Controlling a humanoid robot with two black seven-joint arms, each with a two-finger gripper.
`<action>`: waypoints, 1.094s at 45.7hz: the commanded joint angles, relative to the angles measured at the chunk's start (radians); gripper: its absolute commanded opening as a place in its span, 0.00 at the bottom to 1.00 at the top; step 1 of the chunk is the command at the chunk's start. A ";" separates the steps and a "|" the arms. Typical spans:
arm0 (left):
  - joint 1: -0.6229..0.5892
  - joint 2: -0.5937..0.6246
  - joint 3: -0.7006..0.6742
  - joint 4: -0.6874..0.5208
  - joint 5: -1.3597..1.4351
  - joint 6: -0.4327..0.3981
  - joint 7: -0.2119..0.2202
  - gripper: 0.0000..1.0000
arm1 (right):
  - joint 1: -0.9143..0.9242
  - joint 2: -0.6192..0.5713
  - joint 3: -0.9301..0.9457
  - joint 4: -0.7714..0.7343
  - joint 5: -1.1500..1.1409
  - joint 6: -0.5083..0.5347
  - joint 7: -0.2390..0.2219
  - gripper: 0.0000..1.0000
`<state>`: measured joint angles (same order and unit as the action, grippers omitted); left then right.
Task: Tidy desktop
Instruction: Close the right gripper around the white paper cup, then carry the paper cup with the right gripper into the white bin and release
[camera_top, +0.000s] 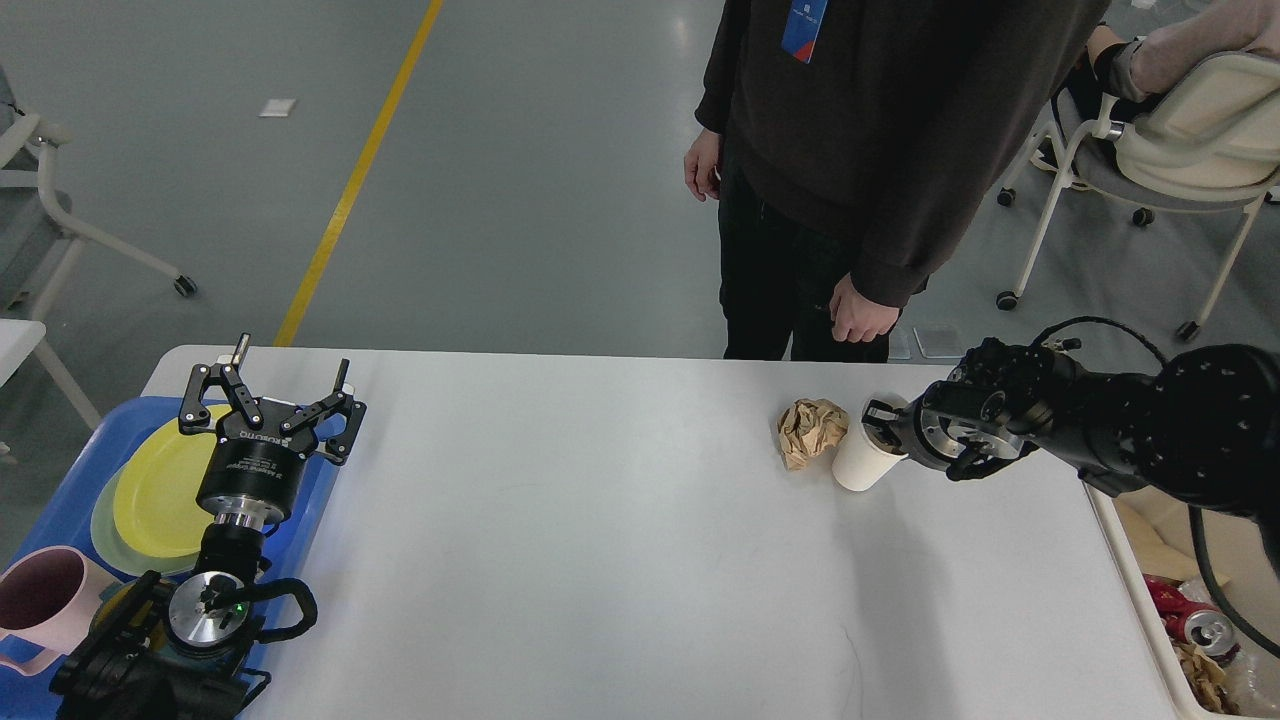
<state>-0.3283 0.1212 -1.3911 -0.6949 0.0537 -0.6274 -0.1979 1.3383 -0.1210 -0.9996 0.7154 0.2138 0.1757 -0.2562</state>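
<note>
On the far right of the desktop (620, 560), the right gripper (882, 428) is sitting at the rim of a white paper cup (860, 462). One finger (878, 412) is reaching over or into the cup mouth; the other finger is lost against the black wrist, so I can't tell whether the jaws are clamping the wall or just sitting around it.

Key relation: the cup is lying directly left of the right wrist, at its fingertips. Its long axis is leaning, top toward the gripper and base kicked out left, not standing plumb. Crumpled brown paper (808, 430) is sitting just beside the cup on its left, touching or nearly so; can't resolve a gap.

The left gripper (272, 388) is hanging over the edge of the blue tray (60, 500) at far left, fingers spread wide, holding nothing. It's well apart from the cup, so the right arm is clearly the nearer one for this item.

The cream bin (1140, 590) with a can and scraps in it is running along the table's right edge, on the near side of the right arm. My read: the coming move is cup toward that bin, meaning a pull right and back toward me, away from the paper ball. Risk I'm seeing: with the cup tilted and at most a rim hold, it may tip or slide into the paper.

A person (860, 150) is standing at the far edge, close behind the cup.
</note>
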 joint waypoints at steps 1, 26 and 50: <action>0.000 0.000 0.000 0.000 0.000 0.000 0.000 0.96 | 0.114 -0.066 -0.010 0.113 0.019 0.008 -0.003 0.00; 0.000 0.000 0.000 0.000 0.000 0.000 0.000 0.96 | 1.038 -0.143 -0.424 0.924 0.013 0.314 -0.009 0.00; 0.002 0.002 0.000 0.000 -0.001 0.000 -0.002 0.96 | 1.260 -0.230 -0.511 1.024 0.019 0.403 0.005 0.00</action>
<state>-0.3267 0.1225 -1.3913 -0.6949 0.0531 -0.6274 -0.1994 2.5991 -0.3427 -1.4911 1.7452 0.2324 0.5907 -0.2518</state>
